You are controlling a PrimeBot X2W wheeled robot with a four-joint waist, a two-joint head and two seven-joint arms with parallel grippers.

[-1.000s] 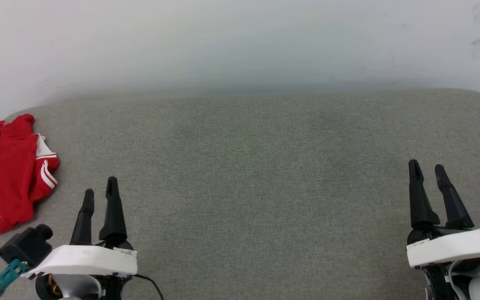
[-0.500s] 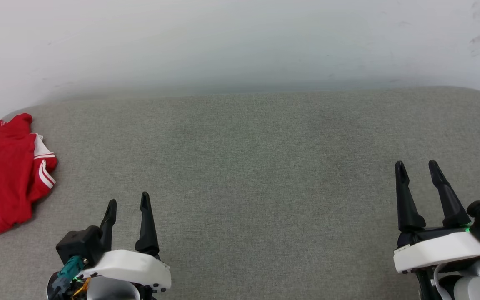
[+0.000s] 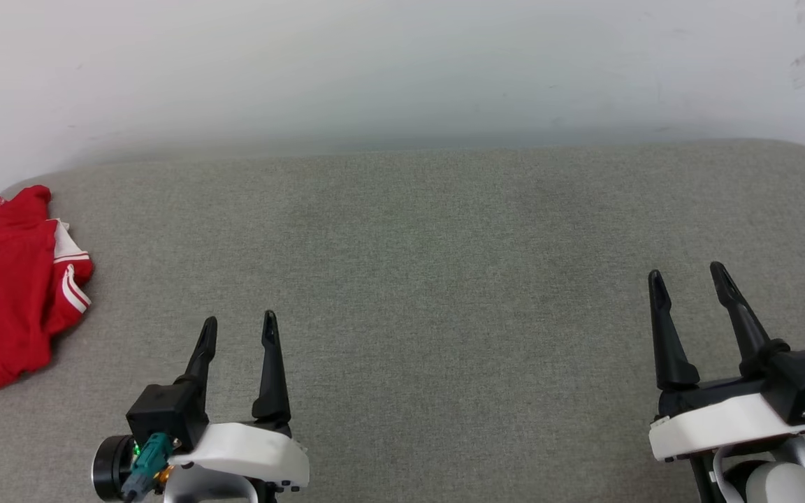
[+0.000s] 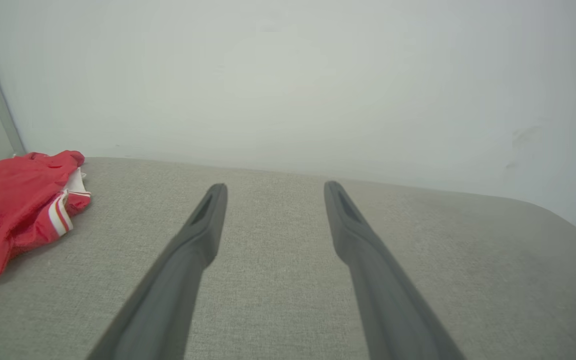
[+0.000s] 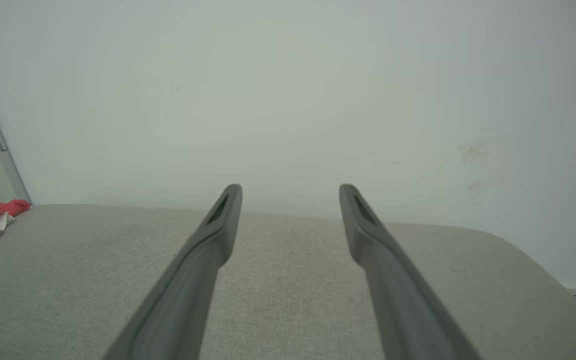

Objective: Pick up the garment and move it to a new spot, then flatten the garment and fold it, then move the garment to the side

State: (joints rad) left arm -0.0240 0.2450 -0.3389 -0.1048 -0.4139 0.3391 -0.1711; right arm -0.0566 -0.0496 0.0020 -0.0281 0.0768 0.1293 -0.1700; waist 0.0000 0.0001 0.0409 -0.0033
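Entry 1, garment (image 3: 15,279): red jersey with white striped sleeve trim and part of its black, white-outlined lettering showing, crumpled in a heap at the far left edge of the grey fabric surface (image 3: 444,293), close to the white wall (image 3: 374,70). Entry 2, left gripper (image 3: 240,318): fingers spread, nothing between them, at the near left, apart from the garment. Entry 3, right gripper (image 3: 685,270): fingers likewise spread and empty, at the near right, well apart from the garment.

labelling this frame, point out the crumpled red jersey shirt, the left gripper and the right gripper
crumpled red jersey shirt (image 3: 5,279), head view, its plain red body
left gripper (image 3: 240,318), head view, midway between its dark fingertips
right gripper (image 3: 685,270), head view, midway between its dark fingertips
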